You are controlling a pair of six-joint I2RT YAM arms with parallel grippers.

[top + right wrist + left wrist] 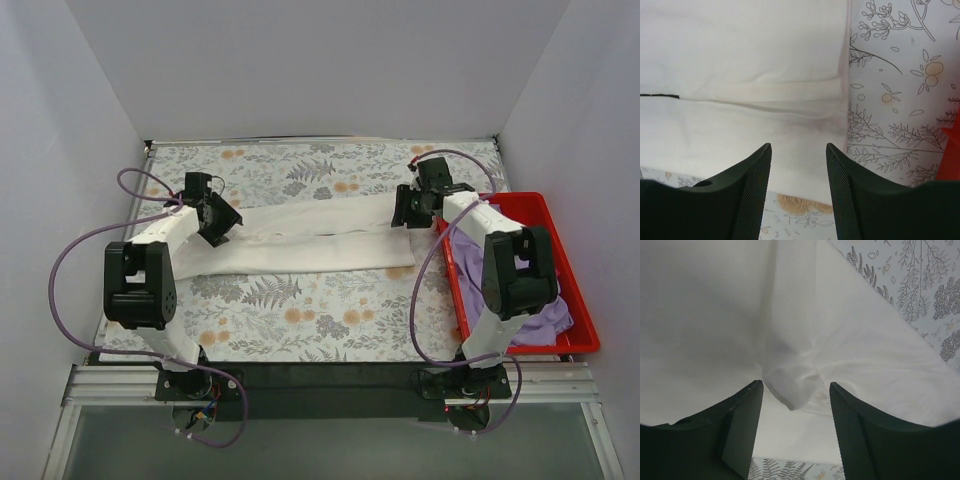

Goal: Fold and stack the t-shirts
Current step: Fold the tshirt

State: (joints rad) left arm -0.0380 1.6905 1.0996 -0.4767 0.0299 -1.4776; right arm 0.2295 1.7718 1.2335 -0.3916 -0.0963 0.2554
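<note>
1. Left pincer (796, 389): black ribbed jaws standing apart, low over the left end of the white t-shirt (310, 240). A small puckered nub of cloth (790, 385) sits between them, loose rather than clamped.
2. Right pincer (798, 147): jaws likewise parted with nothing held, poised above the shirt's right edge where it meets the tablecloth (300, 310).
3. White t-shirt: lies mid-table on the tablecloth as a long, narrow band running from one pincer to the other, with a lengthwise crease showing.
4. Lavender t-shirt (548, 312): crumpled in the red bin (572, 262) at the right side, partly under the right arm, not folded.
5. Progress, as judged: the white shirt looks folded lengthwise only. The crosswise fold and the stacking are not yet done.
6. Risk, uneven pick-up: if the left pincer closes on the nub alone, it may catch only the top layer, and the lengthwise fold would open when lifted.
7. Risk, snagged cover: a grab set too deep at either end could pinch the tablecloth along with the shirt and drag it.
8. Risk, skewed fold: if one end rises before the other, the band would twist and its edges would land out of line.
9. Risk, bin: the right arm works just beside the bin's rim and could knock it.
</note>
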